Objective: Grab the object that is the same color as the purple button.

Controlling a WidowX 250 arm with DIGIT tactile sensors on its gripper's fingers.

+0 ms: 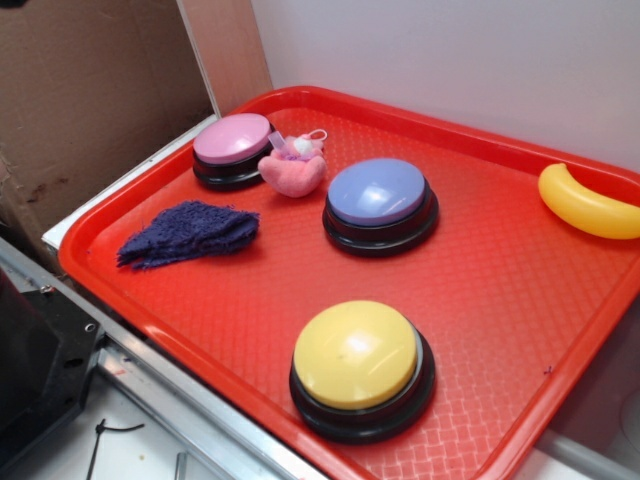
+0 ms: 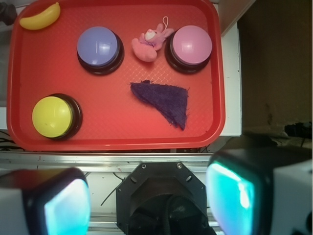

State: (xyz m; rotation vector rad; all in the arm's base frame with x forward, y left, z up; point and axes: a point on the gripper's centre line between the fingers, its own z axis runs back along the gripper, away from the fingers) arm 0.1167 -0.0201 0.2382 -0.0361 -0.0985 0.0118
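Observation:
The object, a dark purple knitted cloth (image 1: 190, 232) (image 2: 166, 101), lies flat and rumpled on the red tray (image 1: 500, 270) (image 2: 117, 132), at its left in the exterior view. The purple button (image 1: 379, 200) (image 2: 99, 48) with a lavender dome and black base stands mid-tray. My gripper (image 2: 149, 200) is high above and behind the tray's near edge, over the black robot base. It is open, and its two fingers with teal pads (image 2: 66, 208) have nothing between them. The exterior view does not show the gripper.
A pink-topped button (image 1: 233, 148) (image 2: 190, 47), a pink plush toy (image 1: 292, 167) (image 2: 149, 43), a yellow-topped button (image 1: 360, 365) (image 2: 55, 116) and a yellow banana (image 1: 588, 202) (image 2: 40, 16) share the tray. Cardboard (image 1: 90, 90) stands at left, a white wall (image 1: 450, 60) behind. The black robot base (image 2: 161, 196) sits before a metal rail (image 2: 98, 157).

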